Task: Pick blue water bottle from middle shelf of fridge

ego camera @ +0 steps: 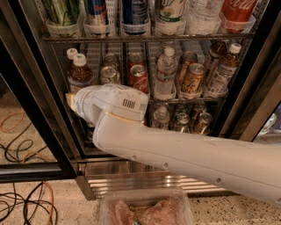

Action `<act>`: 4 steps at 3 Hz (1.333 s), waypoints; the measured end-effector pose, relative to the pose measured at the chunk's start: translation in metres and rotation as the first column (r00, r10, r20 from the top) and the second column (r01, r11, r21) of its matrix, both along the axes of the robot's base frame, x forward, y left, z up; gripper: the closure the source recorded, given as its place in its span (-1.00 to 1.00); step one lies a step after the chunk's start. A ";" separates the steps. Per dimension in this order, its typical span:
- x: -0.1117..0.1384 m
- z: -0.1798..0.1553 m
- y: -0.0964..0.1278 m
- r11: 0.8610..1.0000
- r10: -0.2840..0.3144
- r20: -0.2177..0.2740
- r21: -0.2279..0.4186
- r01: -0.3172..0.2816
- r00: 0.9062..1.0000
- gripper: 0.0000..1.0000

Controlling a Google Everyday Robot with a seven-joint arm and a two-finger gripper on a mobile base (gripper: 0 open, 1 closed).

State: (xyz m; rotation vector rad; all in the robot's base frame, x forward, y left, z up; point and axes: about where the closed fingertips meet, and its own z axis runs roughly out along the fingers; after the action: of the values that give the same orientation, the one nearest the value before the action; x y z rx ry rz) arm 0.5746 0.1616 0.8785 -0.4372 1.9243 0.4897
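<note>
The fridge (pixel 26 101) stands open with its black door frame at the left. The middle shelf (pixel 184 100) holds cans and small bottles. The blue water bottle (pixel 80 72), with a white cap, brown liquid and a pale label, stands at the shelf's left end. A second capped bottle stands just behind it. My gripper (pixel 71 103) is at the end of the white wrist housing (pixel 114 103), right below and in front of that bottle. The housing hides most of the gripper and the bottle's lower part.
A clear water bottle (pixel 166 72), red cans (pixel 138 75) and a gold can (pixel 192 79) fill the middle lanes. A similar brown bottle (pixel 224 70) stands at the right end. Tall cans and a Coca-Cola bottle (pixel 237 13) sit above. Cables (pixel 26 202) lie on the floor. A plastic tub (pixel 145 208) is below.
</note>
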 end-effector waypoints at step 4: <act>-0.080 -0.035 -0.056 0.987 -0.154 -0.225 0.003 0.159 0.962 1.00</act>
State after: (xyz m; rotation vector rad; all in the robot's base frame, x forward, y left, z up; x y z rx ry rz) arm 0.4949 0.1052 0.8434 -0.2195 2.1488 0.4711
